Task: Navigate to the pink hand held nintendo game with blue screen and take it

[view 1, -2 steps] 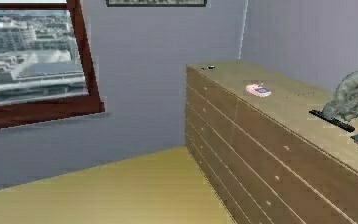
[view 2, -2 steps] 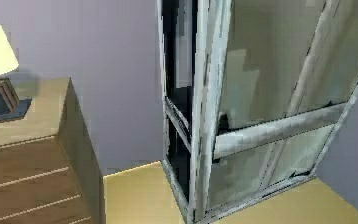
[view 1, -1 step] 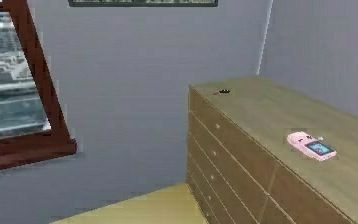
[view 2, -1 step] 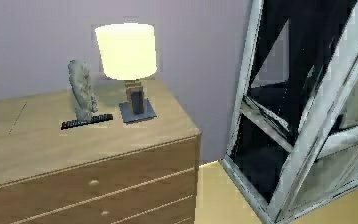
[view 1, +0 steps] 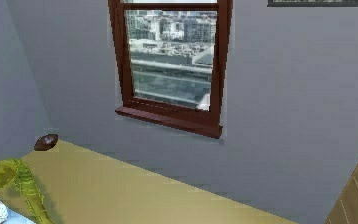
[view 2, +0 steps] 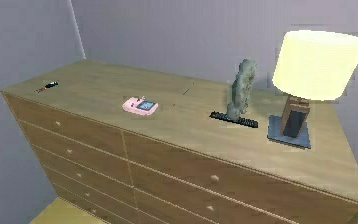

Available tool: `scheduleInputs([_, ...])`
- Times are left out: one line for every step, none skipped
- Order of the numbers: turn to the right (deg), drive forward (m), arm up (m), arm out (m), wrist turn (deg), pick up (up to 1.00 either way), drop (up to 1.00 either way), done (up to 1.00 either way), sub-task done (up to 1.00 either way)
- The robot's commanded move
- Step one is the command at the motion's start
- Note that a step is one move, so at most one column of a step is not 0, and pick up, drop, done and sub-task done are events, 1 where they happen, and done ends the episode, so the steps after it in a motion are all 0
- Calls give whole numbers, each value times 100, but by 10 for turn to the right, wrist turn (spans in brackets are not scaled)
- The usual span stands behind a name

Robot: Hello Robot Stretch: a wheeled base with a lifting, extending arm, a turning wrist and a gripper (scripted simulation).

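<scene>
- I see the pink handheld game (view 2: pixel 140 104) lying flat on the dresser (view 2: pixel 179 120) top, well apart from the lamp (view 2: pixel 307 75) toward the arm side view's left, with a grey statue (view 2: pixel 242 90) between the two.
- I judge it light, stiff and smooth-shelled — likely to slip, so I'd take it across its narrow sides.
- How the gripper stands, I cannot tell.

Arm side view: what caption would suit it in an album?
A pink handheld game lies on a wooden dresser, left of a grey statue and a lit table lamp.
</scene>
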Motion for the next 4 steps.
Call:
scheduleInputs([0,0,50,0,0,0,0,0,0])
scheduleInputs([0,0,38,0,0,0,0,0,0])
scheduleInputs([0,0,0,44,0,0,0,0,0])
scheduleInputs([0,0,0,0,450,0,0,0,0])
